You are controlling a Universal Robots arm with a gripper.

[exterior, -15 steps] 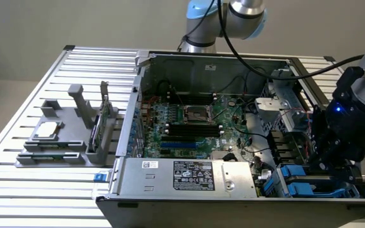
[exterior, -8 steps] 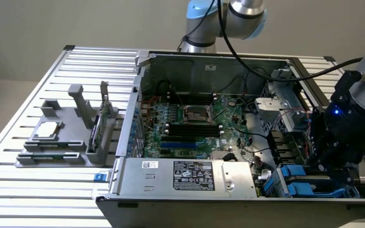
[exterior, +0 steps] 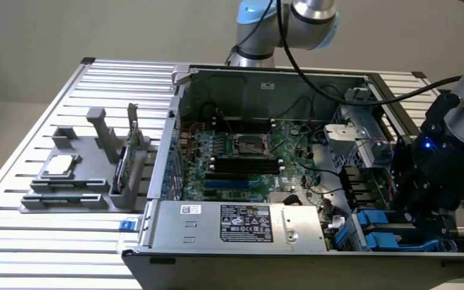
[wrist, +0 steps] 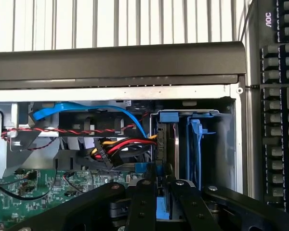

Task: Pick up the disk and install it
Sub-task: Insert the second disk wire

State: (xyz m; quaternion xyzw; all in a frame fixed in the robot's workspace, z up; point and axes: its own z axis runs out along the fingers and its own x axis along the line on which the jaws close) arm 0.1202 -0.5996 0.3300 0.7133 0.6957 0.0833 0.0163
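Gripper low inside open computer case, at drive bay corner on exterior view's right, near side. Jaws clamped on disk, standing on edge in bay slot beside empty blue rail. Case rests on slatted tabletop.

An open computer case lies on a slatted metal table, its green motherboard and labelled power supply exposed. At the exterior view's left, a grey holder carries a small square chip and an upright card. A dark keyboard lies beside the case.
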